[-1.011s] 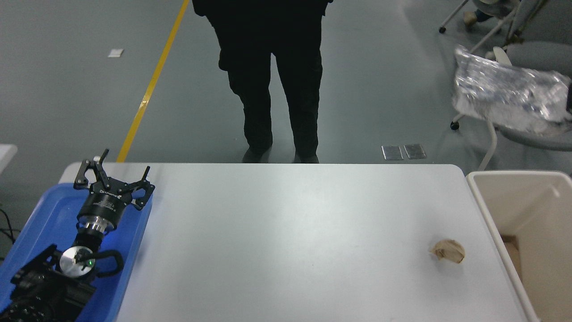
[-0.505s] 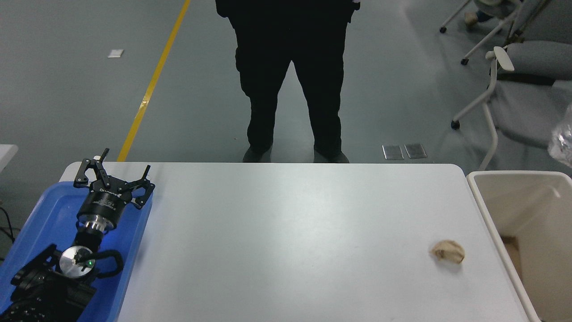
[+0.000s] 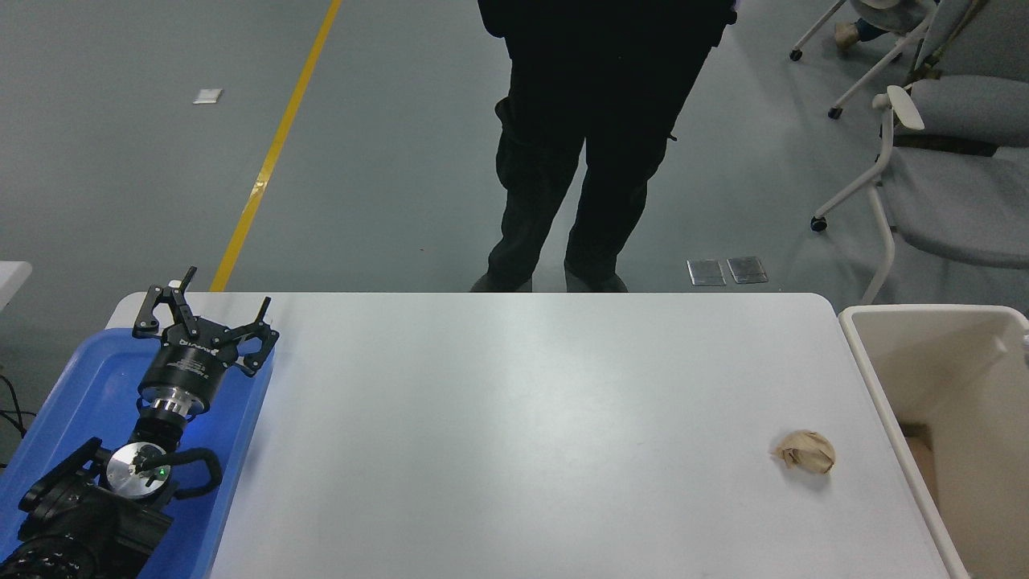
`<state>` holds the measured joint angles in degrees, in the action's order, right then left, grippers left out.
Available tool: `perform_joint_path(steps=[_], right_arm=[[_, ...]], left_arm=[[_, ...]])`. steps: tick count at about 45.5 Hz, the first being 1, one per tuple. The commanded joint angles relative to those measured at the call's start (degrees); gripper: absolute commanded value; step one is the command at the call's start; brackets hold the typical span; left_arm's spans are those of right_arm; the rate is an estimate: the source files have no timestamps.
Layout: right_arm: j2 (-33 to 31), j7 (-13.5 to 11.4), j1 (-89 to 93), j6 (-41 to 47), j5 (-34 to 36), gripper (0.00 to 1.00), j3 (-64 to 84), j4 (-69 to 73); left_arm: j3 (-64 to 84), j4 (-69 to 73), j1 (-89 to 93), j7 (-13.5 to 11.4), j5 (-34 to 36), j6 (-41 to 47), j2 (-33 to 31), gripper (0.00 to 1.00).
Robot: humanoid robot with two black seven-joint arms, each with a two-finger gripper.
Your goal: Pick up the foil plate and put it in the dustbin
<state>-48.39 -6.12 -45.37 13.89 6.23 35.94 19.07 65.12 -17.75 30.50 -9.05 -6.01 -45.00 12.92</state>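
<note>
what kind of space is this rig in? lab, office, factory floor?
Probably a lab or workshop floor: grey sealed floor with a yellow line, wheeled office chairs to one side, and a plain white table with a dustbin set beside it.

One head camera looks from high, forward and down, over the white rectangular table (image 3: 522,418).
</note>
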Motion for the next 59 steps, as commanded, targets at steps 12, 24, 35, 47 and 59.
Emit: perform_joint_path(steps=[12,24,35,47,59], right_arm=[[12.4,-0.2,12.5,-7.9,-0.3,0.00,-9.7,-10.7],[13.3,-0.1,13.3,-9.9,-0.2,0.00,-9.6,-10.7],[13.2,0.1,13.0,-13.0,-0.8,0.62,-9.5,-10.5],[12.6,0.1,11.7,-14.9,-1.0,0.82,-9.4,-5.7],[3.1,0.1,2.8,-14.8,-1.2,1.00,-6.5,13.1]], left_arm=[[0.0,0.0,0.0,0.0,0.0,0.0,0.0,0.99],[0.0,0.0,0.0,0.0,0.0,0.0,0.0,0.99],[0.0,0.0,0.0,0.0,-0.1,0.0,0.0,0.99],[0.0,0.0,0.1,0.0,0.0,0.0,0.0,0.99],[0.0,0.0,0.1,0.0,0.0,0.0,0.0,0.99]])
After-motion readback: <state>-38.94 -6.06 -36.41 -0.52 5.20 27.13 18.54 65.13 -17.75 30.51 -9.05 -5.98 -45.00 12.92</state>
